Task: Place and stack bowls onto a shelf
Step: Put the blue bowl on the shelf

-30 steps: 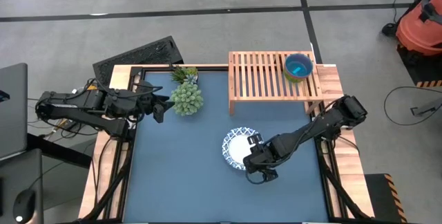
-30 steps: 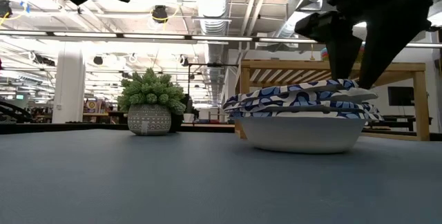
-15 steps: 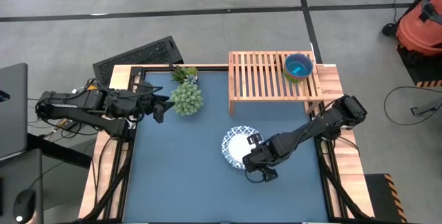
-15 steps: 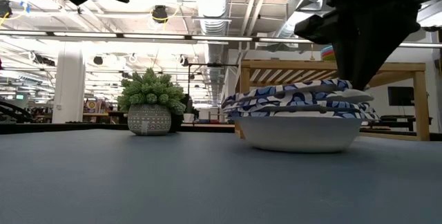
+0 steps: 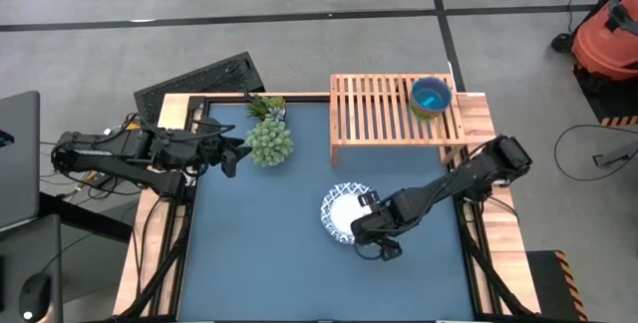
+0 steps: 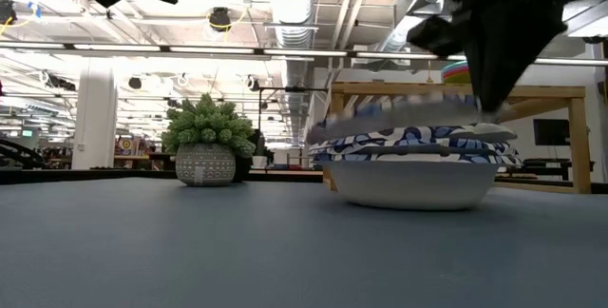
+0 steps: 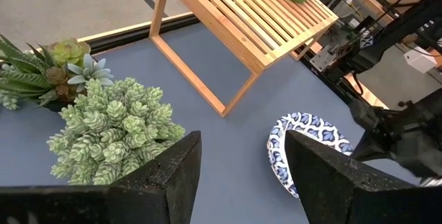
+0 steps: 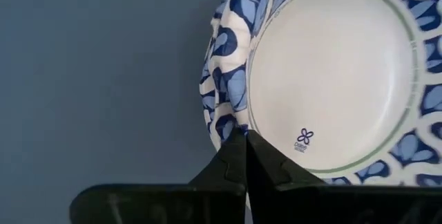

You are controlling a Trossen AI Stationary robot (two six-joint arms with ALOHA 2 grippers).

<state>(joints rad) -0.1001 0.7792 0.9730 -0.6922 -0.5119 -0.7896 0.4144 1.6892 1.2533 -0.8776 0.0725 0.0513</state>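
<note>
Right gripper [image 5: 365, 225] is clamped on the rim of the top white bowl [image 5: 344, 211] of a stack near the table [image 5: 259, 263] centre, top bowl tilted. Small bowls [image 5: 431, 97] sit at the shelf's [image 5: 374, 109] right end. Left gripper [image 5: 231, 154] hangs fingers apart at the left edge.

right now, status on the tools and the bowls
Right tool shut on top white bowl's rim, lifting it. Left tool open, idle beside the plant. Small bowls on shelf. Nothing blocking.

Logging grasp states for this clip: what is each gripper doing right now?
Left gripper: open, holding nothing, near the succulent plant.
Right gripper: shut on the top white bowl's patterned rim.
</note>
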